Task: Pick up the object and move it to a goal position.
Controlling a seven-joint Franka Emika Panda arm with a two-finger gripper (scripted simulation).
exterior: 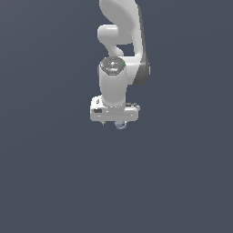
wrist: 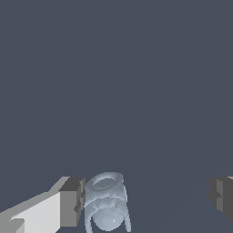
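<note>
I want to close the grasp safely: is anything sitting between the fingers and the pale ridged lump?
Nothing visible does. In the wrist view the object sits in the open gap of the gripper, right beside one finger; the other finger stands well apart, with only bare floor between.

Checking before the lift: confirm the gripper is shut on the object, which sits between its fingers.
Not shut. The wrist view shows the gripper open: the object lies between the fingers, beside one, with a wide gap to the other.
</note>
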